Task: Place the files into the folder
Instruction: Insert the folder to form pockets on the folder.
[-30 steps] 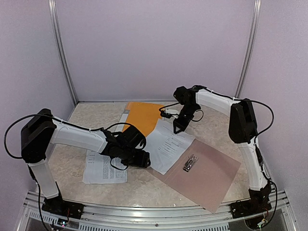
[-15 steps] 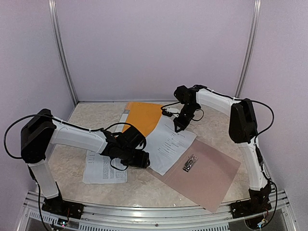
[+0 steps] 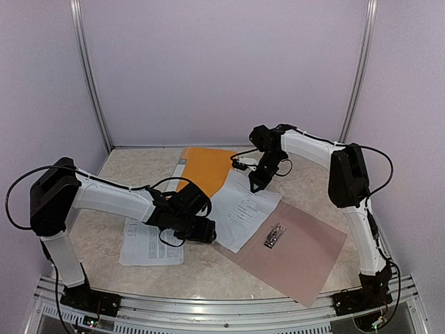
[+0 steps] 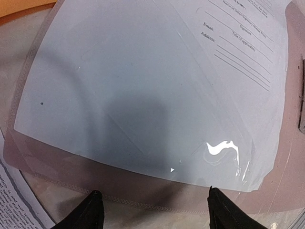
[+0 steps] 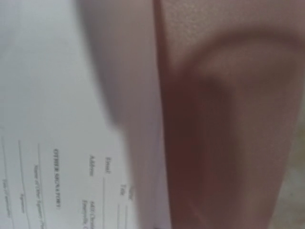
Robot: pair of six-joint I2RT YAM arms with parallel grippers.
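A white file [image 3: 243,207] lies slanted, its right part on the open taupe folder [image 3: 295,254] by the metal clip [image 3: 274,235]. My right gripper [image 3: 256,182] is shut, tip down on this sheet's far edge; its wrist view gives only a blurred close-up of the sheet [image 5: 52,143] and the taupe cover [image 5: 228,119]. My left gripper [image 3: 208,232] is open at the sheet's near left edge. In its wrist view the fingertips [image 4: 94,210] straddle the glossy sheet's edge [image 4: 143,95] without touching it. A second printed file [image 3: 149,243] lies flat to the left.
An orange cover [image 3: 205,167] lies at the back centre, partly under the white sheet. Purple walls with metal posts [image 3: 90,76] close in the table on three sides. A metal rail [image 3: 208,306] runs along the near edge.
The right arm has shifted very slightly to the left with its tip on the sheet. The left gripper and both files have stayed where they were.
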